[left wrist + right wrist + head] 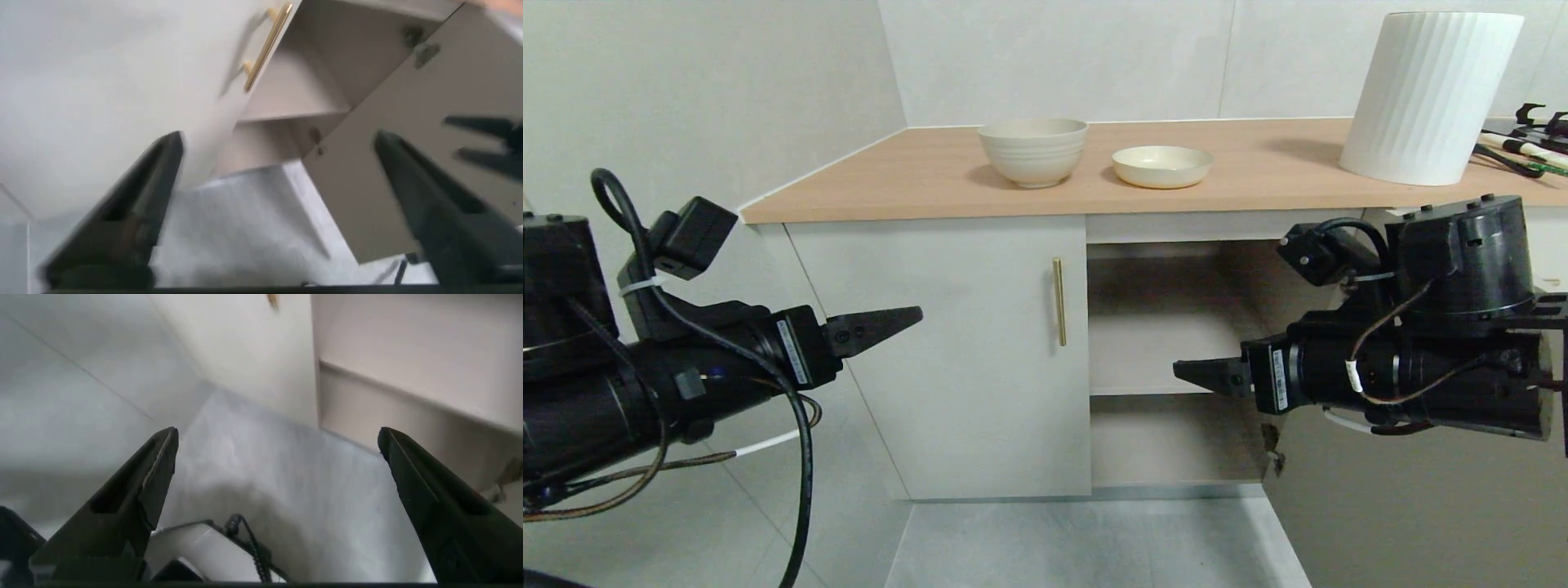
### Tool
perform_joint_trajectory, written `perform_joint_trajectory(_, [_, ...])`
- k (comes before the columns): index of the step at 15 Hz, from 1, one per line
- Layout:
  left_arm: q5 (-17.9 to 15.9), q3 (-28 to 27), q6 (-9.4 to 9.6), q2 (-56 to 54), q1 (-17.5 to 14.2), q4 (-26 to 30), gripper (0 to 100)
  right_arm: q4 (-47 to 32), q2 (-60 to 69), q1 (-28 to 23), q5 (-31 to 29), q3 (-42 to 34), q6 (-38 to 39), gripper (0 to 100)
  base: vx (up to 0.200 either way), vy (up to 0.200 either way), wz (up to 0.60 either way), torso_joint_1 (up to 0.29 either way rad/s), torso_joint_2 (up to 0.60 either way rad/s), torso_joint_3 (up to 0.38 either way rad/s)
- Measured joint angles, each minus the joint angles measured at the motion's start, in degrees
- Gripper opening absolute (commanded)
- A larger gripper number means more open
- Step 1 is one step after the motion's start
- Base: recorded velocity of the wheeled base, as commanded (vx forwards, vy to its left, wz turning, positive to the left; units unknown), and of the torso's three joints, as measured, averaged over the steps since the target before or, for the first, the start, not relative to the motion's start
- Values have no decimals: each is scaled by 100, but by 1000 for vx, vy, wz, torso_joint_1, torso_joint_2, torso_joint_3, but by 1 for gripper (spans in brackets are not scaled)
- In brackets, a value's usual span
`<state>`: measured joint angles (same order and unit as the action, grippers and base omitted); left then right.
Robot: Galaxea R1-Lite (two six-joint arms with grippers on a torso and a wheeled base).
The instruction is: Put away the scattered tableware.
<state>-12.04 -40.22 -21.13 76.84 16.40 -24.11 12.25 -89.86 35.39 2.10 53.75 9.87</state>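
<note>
Jaws spread wide and empty, the left gripper (894, 318) and right gripper (1191, 374) hang before the cabinet (964, 351), its right door (1388, 506) open. The bowl (1033, 151) and shallow dish (1162, 166) sit side by side on the counter (907, 175) above, with a ribbed white container (1429, 94) nearby.

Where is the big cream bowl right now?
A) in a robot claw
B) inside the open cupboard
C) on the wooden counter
C: the deep cream ribbed bowl stands on the light wooden countertop, next to the shallow cream dish, above the open white cupboard.
</note>
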Motion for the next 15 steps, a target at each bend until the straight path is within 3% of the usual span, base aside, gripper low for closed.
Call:
perform_joint_trajectory(9, [-18,-27,28,-148,-15,17,100,17,22,-9,-44,11,260,100,0,0,0,0,0,0])
perform_joint_trajectory(15, [-16,-38,30,-38,-17,30,100,-99,119,13,-219,33,296,100,200,0,0,2,-1,2])
